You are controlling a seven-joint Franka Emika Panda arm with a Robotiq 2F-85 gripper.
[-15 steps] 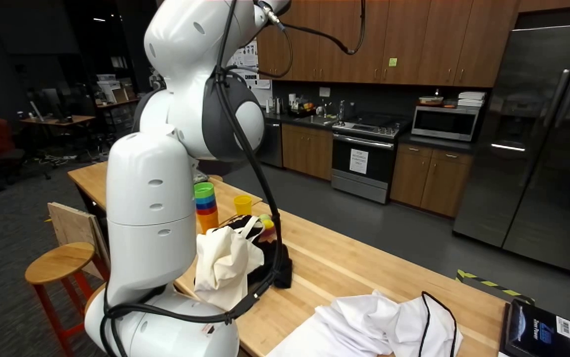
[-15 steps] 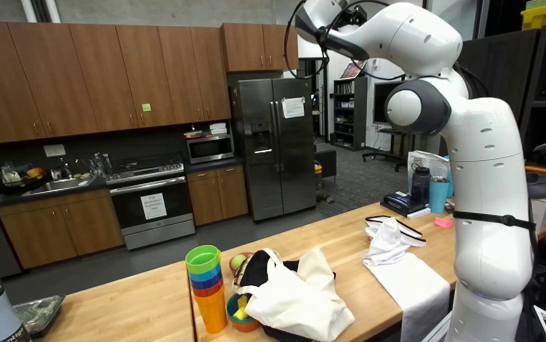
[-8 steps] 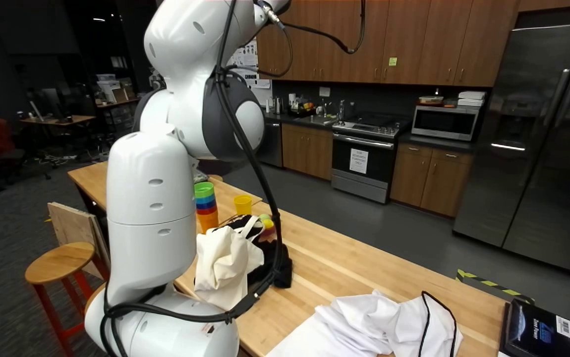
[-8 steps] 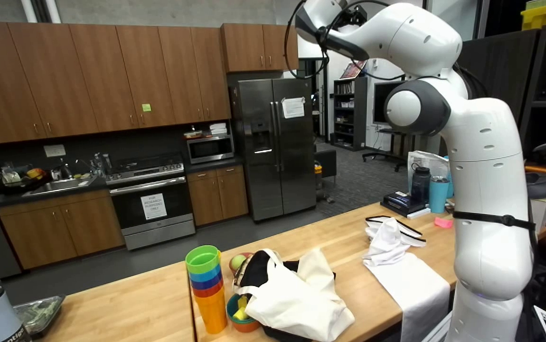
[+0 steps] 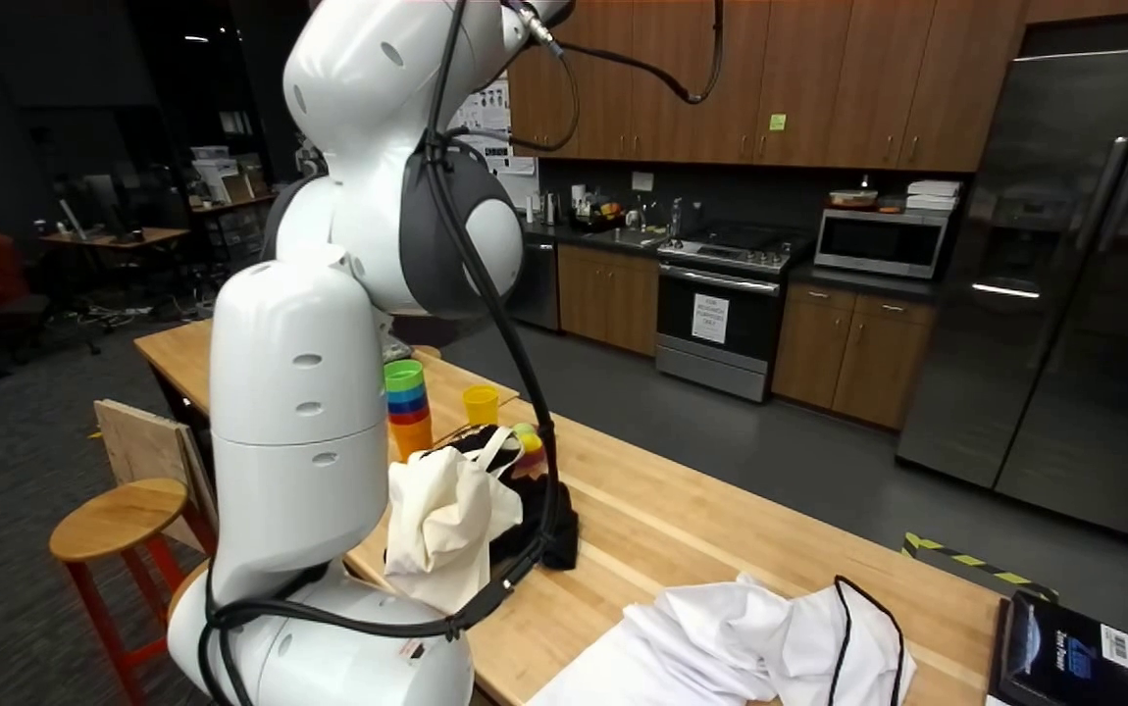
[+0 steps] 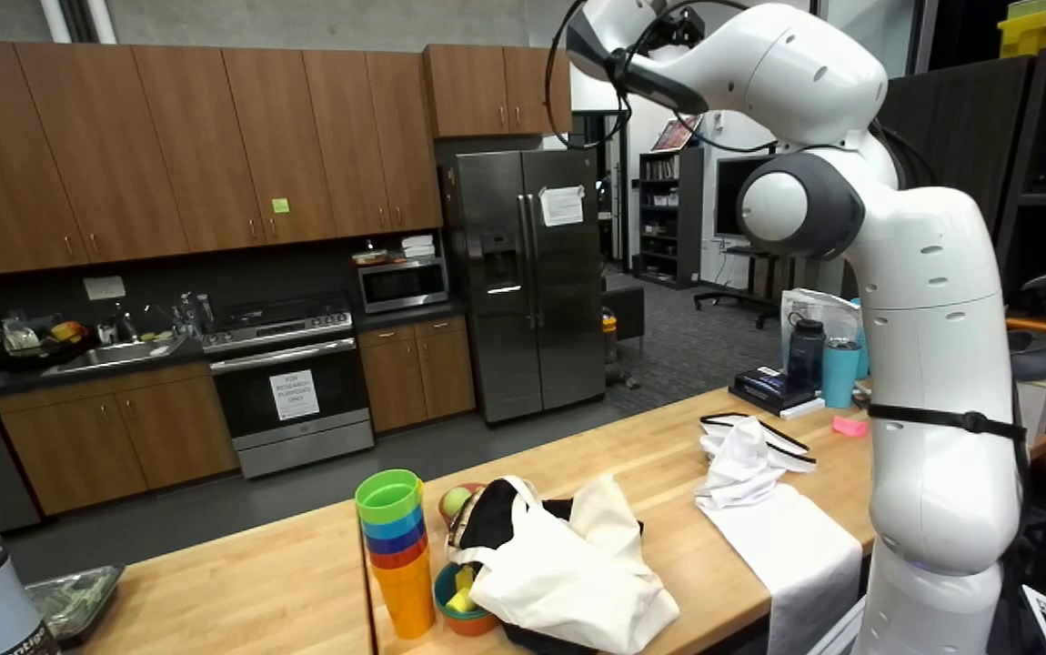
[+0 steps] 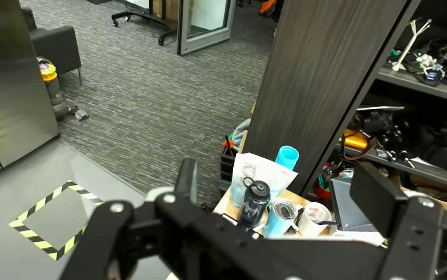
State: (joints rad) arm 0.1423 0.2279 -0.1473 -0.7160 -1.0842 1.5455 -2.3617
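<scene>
- A dark bottle (image 7: 252,207) stands upright on the table (image 6: 668,464), toward its far right end; in the wrist view it shows between the fingers (image 7: 375,198) of the gripper (image 7: 281,190), well beyond their reach and untouched.
- The gripper is released: its fingers stand wide apart with nothing held between them. Neither exterior view shows it clearly.
- The step in hand looks like a poised, unloaded stance, high over the scene, rather than a grasp or a placing.
- Any pick-up from this pose would, I judge, call for lowering the arm (image 6: 932,364) toward the table and lining the gripper up on a single thing. Around the bottle, a descent from above seems safer than a sweep from the side, as its neighbours crowd it.
- Just right of the bottle is a light blue tumbler (image 7: 278,223), and right of that a white mug (image 7: 309,222).
- Just behind the bottle stands a pale pouch (image 7: 256,171); whether they touch I cannot tell. A bright blue container (image 7: 287,155) is farther back.
- In an exterior view, a black box (image 6: 764,389) lies left of the bottle.
- Nearer, a partly crumpled white cloth (image 6: 778,528) hangs over the table's near edge.
- Nearer and left, a cream bag (image 6: 568,582) slumps beside a stack of cups (image 6: 400,555).
</scene>
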